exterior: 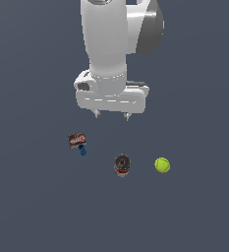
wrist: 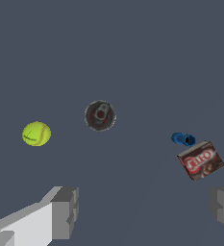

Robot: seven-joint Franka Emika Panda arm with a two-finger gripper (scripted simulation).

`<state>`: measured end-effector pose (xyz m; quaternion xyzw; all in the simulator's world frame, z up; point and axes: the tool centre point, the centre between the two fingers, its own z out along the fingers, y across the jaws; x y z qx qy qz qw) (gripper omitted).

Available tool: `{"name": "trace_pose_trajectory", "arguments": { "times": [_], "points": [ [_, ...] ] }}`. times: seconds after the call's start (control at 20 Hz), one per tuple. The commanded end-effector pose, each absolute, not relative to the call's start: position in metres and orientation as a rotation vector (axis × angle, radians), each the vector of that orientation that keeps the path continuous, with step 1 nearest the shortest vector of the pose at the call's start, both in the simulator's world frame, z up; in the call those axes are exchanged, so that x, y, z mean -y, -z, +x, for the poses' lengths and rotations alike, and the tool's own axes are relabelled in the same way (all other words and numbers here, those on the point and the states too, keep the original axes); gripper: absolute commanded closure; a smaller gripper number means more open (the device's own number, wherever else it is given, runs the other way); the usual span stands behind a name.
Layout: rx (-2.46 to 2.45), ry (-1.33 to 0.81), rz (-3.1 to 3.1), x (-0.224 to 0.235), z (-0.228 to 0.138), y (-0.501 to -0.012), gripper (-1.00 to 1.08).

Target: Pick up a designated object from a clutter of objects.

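Spread wide and holding nothing, the gripper (exterior: 111, 116) hangs high above the dark worktop (exterior: 32, 211), its two short fingertips (exterior: 97, 113) pointing straight down. It sits well clear of every item, a height that lets the wrist camera take in the whole clutter before a descent.

Reading the exterior view from its left: the brown box (exterior: 77, 140) comes first, lying flat with its red-and-white label up. That is the designated object, and it lies below the claw and off toward the exterior view's left, so the arm would need to shift that way before lowering. Just beside it, nearly touching one corner, is the tiny blue piece (exterior: 82, 150); it may crowd one finger if the jaws straddle the box on that side. Farther along stands the dark can (exterior: 122, 165), upright, its red band and pull-tab top visible, apart from the box. Last is the yellow-green ball (exterior: 162, 165), near the can but not touching it.
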<state>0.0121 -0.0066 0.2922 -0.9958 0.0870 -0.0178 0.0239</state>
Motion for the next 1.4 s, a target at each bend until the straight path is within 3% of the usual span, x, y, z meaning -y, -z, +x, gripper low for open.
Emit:
{"name": "trace_pose_trajectory", "arguments": {
  "times": [0.0,0.75,1.35],
  "points": [
    [-0.405,0.046,-3.061,0.023,0.013,-0.271,-0.92],
    [-1.392,0.002,-2.771,0.146,-0.025,-0.125,-0.92],
    [-1.793,0.000,-2.576,0.196,-0.064,-0.069,-0.92]
  ]
}}
